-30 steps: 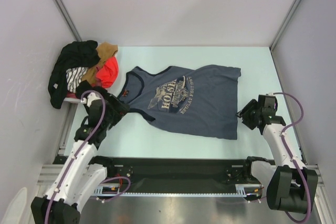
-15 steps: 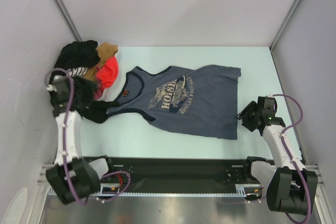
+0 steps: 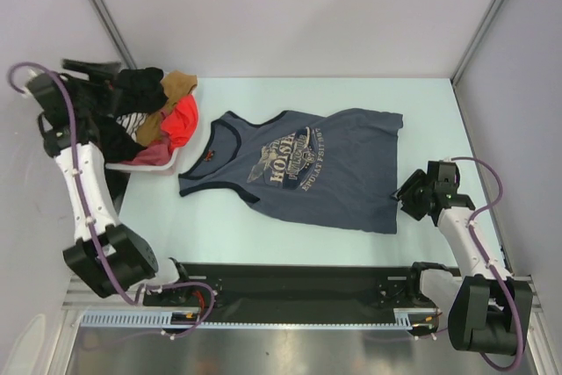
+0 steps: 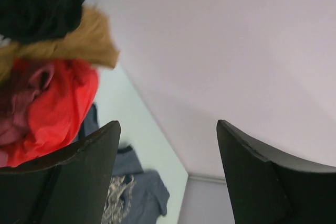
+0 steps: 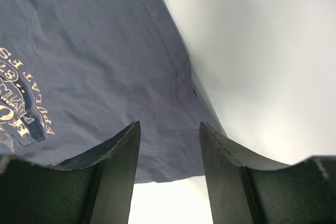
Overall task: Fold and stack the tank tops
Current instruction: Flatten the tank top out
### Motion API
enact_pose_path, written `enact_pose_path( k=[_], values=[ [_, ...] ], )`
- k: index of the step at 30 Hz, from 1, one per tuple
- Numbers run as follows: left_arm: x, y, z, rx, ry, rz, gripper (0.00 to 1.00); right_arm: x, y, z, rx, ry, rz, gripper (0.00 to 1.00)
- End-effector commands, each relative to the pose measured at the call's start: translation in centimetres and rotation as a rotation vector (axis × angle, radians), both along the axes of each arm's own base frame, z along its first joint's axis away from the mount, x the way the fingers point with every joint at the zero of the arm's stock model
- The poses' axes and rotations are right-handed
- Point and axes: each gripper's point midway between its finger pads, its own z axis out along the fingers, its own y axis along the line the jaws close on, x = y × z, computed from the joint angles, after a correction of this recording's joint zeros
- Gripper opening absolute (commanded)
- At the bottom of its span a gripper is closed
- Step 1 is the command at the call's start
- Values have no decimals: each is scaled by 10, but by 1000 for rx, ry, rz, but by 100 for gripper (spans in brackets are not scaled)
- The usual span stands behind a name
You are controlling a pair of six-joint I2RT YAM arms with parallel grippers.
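Looking at the blue-grey tank top (image 3: 316,169) spread flat, print up, in the middle of the table (image 3: 263,226) (neckline toward the pile of clothes (image 3: 149,116) at far left). Poised at its hem with the right gripper (image 5: 169,127), fingers parted, gripping nothing. Up high beside that pile with the left gripper (image 4: 167,129), fingers wide apart, empty too.

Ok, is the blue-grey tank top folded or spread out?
Spread out. The blue-grey tank top lies flat on the table, with its chest print, neckline, both straps and hem all showing; no fold is visible.
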Motion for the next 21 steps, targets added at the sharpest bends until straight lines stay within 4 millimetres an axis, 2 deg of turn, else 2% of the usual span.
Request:
enact_pose_path(
  k=[1,2,3,4,5,6,7,8,9,10,11,12,14,15,16,17,18,20,21],
  values=[
    [7,-38,-111,-268,232,-123,81,16,4,18,9,-64,10,54],
    [3,-55,-117,-250,244,-149,81,18,4,18,7,-67,12,54],
    [-6,-67,-137,-241,279,-157,83,18,5,18,7,-67,13,54],
    [-9,-77,-130,-182,237,-172,84,18,5,19,6,-69,16,54],
    [-19,-98,-118,-133,199,-199,86,19,5,18,5,-67,17,54],
    [-29,-108,-126,-115,210,-208,87,19,6,19,5,-70,20,54],
    [-36,-117,-123,-68,193,-229,87,19,7,18,5,-69,23,54],
    [-44,-138,-121,-28,184,-275,87,18,7,18,4,-66,27,54],
    [-58,-139,-114,55,151,-252,86,17,8,17,4,-63,28,54],
    [-68,-146,-119,88,166,-257,85,15,9,15,3,-56,32,52],
    [-78,-162,-120,129,160,-286,85,12,9,13,1,-47,32,50],
    [-93,-162,-129,158,154,-268,84,10,9,13,-2,-48,30,48],
    [-112,-187,-142,187,137,-350,81,4,8,9,-10,-34,26,48],
    [-123,-192,-169,185,176,-374,80,2,8,9,-10,-34,24,48],
    [-131,-198,-164,200,125,-394,79,1,8,11,-13,-41,27,48],
    [-139,-209,-172,207,122,-433,77,-3,7,9,-18,-29,23,48],
    [-146,-212,-193,215,150,-456,73,-5,7,9,-19,-27,23,47],
    [-153,-225,-203,245,140,-518,71,-11,7,8,-28,-15,24,48],
    [-157,-228,-217,256,167,-541,70,-14,6,6,-32,-7,24,47]
  ],
)
